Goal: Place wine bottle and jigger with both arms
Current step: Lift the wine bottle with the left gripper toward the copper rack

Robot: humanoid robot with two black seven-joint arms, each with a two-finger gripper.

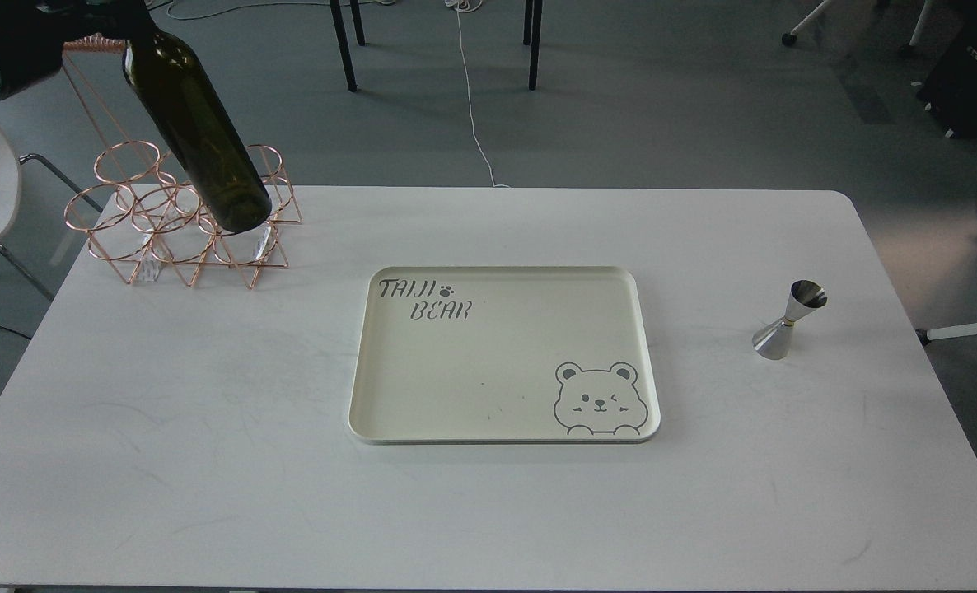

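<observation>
The dark olive-green wine bottle hangs tilted in the air at the top left, neck up and to the left. Its base is over the copper wire rack. My left gripper holds the bottle's neck at the frame's top edge and is mostly cut off. The steel jigger stands upright on the white table at the right, away from any gripper. My right arm is out of view.
A cream tray with a bear drawing lies at the table's middle with nothing on it. Chair legs and a cable show on the floor behind the table. A white chair stands at the far left.
</observation>
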